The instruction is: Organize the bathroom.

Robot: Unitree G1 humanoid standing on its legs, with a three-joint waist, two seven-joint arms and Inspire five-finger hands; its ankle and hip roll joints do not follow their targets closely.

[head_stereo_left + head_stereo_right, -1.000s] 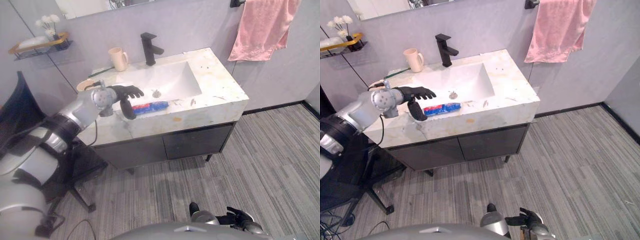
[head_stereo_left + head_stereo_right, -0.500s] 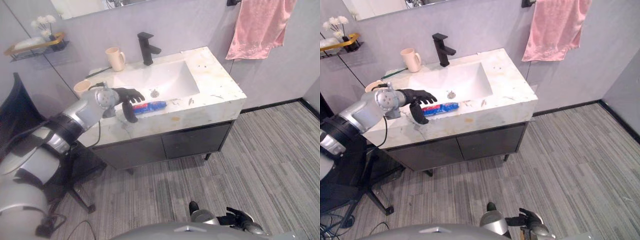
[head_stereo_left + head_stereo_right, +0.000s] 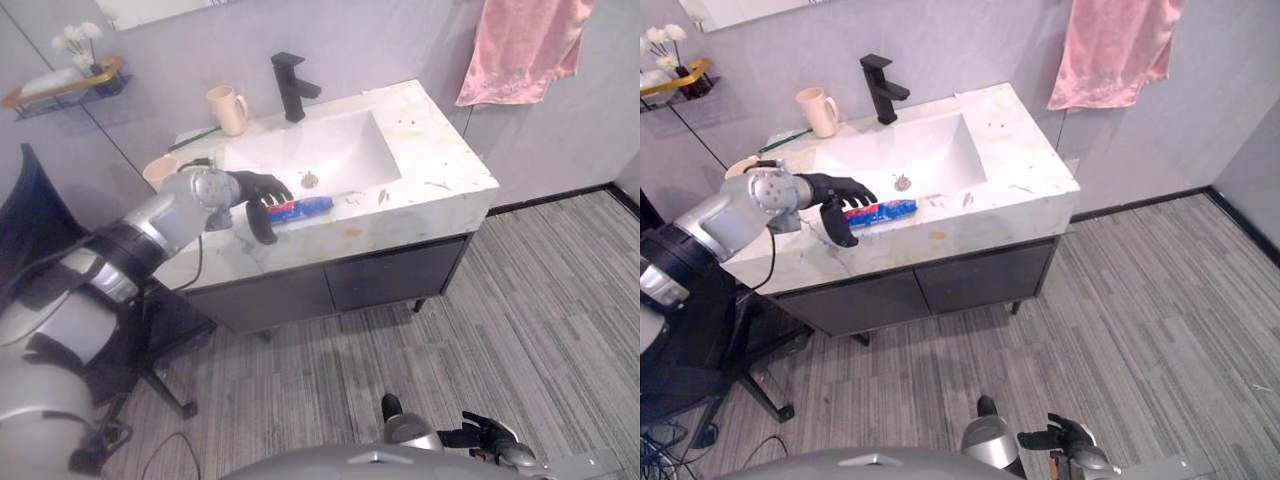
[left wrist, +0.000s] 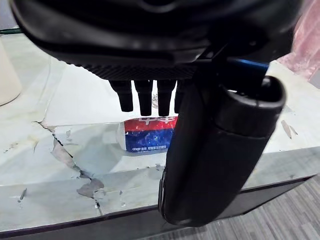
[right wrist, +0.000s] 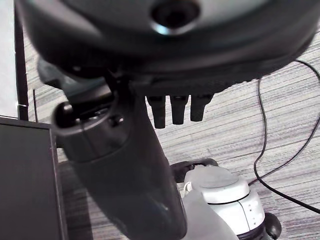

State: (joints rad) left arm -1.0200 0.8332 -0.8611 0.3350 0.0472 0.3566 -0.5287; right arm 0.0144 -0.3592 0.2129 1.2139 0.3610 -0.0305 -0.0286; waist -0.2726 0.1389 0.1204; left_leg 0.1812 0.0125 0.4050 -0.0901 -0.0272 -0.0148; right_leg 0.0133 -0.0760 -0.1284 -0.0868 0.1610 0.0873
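A blue and red toothpaste tube (image 3: 302, 208) lies on the marble counter (image 3: 440, 180), just in front of the sink basin (image 3: 310, 150). My left hand (image 3: 256, 193) hovers over the tube's left end, open, with its fingers straight above it and its thumb pointing down in front. The left wrist view shows the tube (image 4: 147, 135) past the fingers (image 4: 142, 97), with the thumb (image 4: 215, 150) beside it and nothing held. My right hand (image 3: 490, 432) hangs low over the floor, open and idle, and its thumb (image 5: 120, 170) is seen in the right wrist view.
A beige mug (image 3: 228, 108), a green toothbrush (image 3: 195, 140) and a black faucet (image 3: 292, 85) stand at the counter's back. A small tan bowl (image 3: 160, 172) sits at its left edge. A pink towel (image 3: 525, 45) hangs at the right, and a wall shelf (image 3: 65, 85) at the left.
The camera has shifted a little. My left hand has edged slightly right, closer over the tube's end. The tube has not moved.
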